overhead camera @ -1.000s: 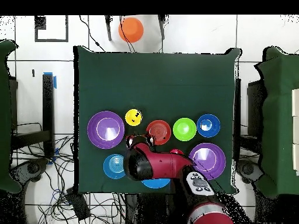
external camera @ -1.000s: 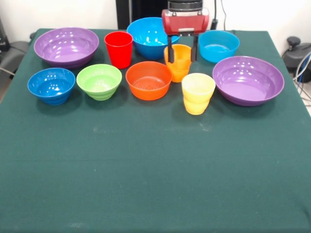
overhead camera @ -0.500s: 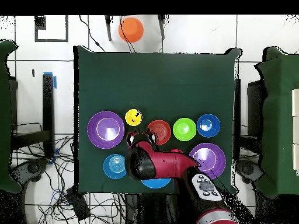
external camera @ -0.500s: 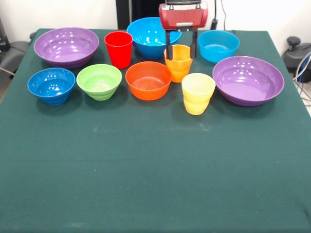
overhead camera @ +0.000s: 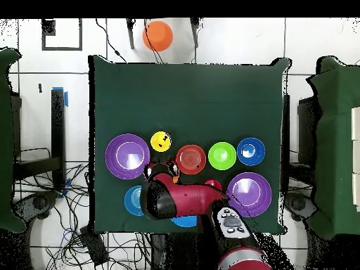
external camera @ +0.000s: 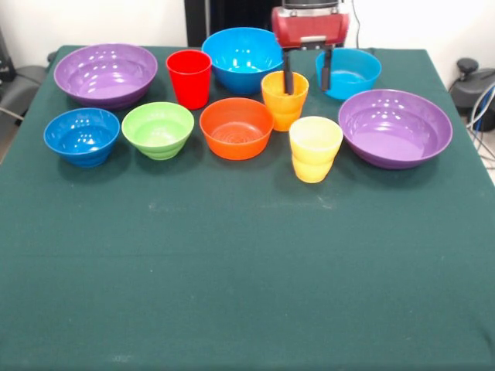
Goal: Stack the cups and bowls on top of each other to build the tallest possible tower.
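Ten pieces stand singly on the green cloth, so no tower shows. The cups are red [external camera: 189, 77], orange [external camera: 285, 99] and yellow [external camera: 315, 147]. The bowls are purple at the left [external camera: 105, 73] and right [external camera: 394, 127], large blue [external camera: 241, 58], cyan [external camera: 348, 73], dark blue [external camera: 81, 135], green [external camera: 158, 129] and orange [external camera: 236, 127]. My gripper [external camera: 306, 76] hangs open between the orange cup and the cyan bowl. One of its fingers is at the cup's far rim, and it holds nothing. From overhead the arm [overhead camera: 179, 200] covers the large blue bowl and part of the cyan bowl [overhead camera: 132, 200].
The table [external camera: 247, 270] stretches wide in front of the row. Overhead, an orange round object [overhead camera: 157, 35] sits off the table beyond its far edge. Cables lie on the floor around the base.
My gripper has lifted and shifted right in the front view. It straddled the orange cup before; now only one finger is at the cup. The cup has not moved.
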Robot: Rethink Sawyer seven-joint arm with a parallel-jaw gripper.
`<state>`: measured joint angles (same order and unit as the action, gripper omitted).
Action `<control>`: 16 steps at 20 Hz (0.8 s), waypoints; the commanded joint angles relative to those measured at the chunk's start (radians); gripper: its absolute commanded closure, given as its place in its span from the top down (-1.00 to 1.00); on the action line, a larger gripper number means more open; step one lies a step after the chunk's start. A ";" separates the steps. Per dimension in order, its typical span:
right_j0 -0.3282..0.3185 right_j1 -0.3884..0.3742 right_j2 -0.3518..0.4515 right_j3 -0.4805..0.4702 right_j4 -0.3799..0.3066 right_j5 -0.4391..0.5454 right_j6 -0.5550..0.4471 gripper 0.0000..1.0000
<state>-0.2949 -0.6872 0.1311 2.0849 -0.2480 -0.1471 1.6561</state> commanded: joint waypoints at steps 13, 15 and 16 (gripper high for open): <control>0.020 0.135 0.047 0.039 -0.053 -0.147 0.200 1.00; 0.004 0.127 0.059 0.049 -0.057 -0.137 0.199 1.00; -0.007 0.117 0.066 0.056 -0.061 -0.128 0.198 1.00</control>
<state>-0.2580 -0.6263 0.1291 2.0949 -0.2501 -0.2734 1.6777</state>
